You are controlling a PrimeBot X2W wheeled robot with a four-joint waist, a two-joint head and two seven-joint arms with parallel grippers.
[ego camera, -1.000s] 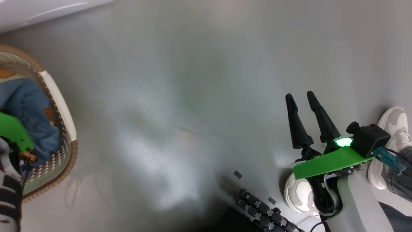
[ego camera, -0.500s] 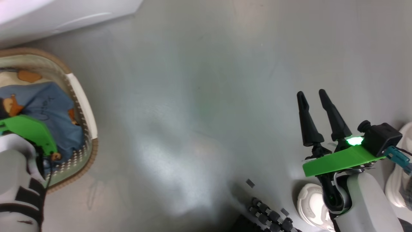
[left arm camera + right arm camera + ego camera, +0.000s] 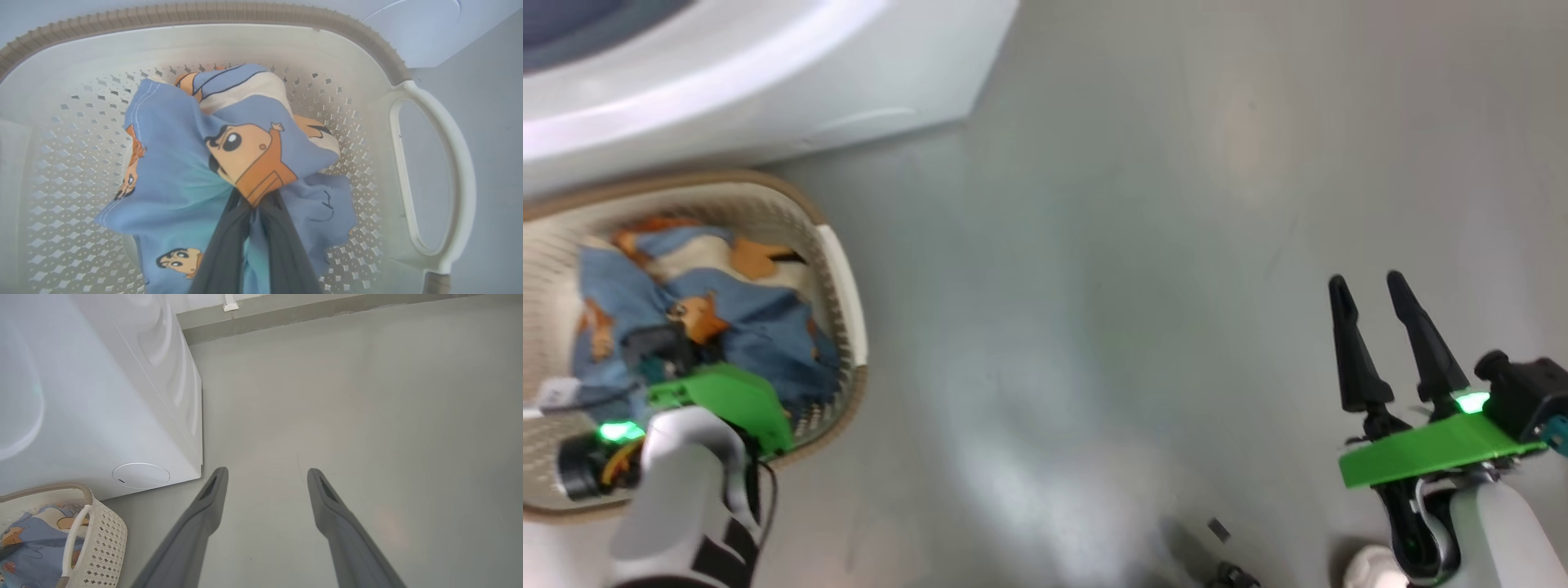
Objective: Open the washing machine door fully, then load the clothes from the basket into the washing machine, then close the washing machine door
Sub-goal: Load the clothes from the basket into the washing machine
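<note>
**Left end effector pinched on the clothes in the basket**

I see the washing machine (image 3: pixel 81 416) standing on the grey floor (image 3: pixel 1135 245), its round cover (image 3: pixel 141 475) low near the front corner. Just beside its base sits one basket (image 3: pixel 204 16). In it lies a single bundle, the clothes (image 3: pixel 171 163), blue with orange cartoon figures, bunched on the perforated bottom. My left arm reaches down into the basket. The left end effector (image 3: pixel 255 200) has its two fingers pressed together on a fold of the clothes. My right end effector (image 3: pixel 1368 282) hovers over bare floor, well apart from the basket, its two fingers spread wide and holding nothing.
</note>
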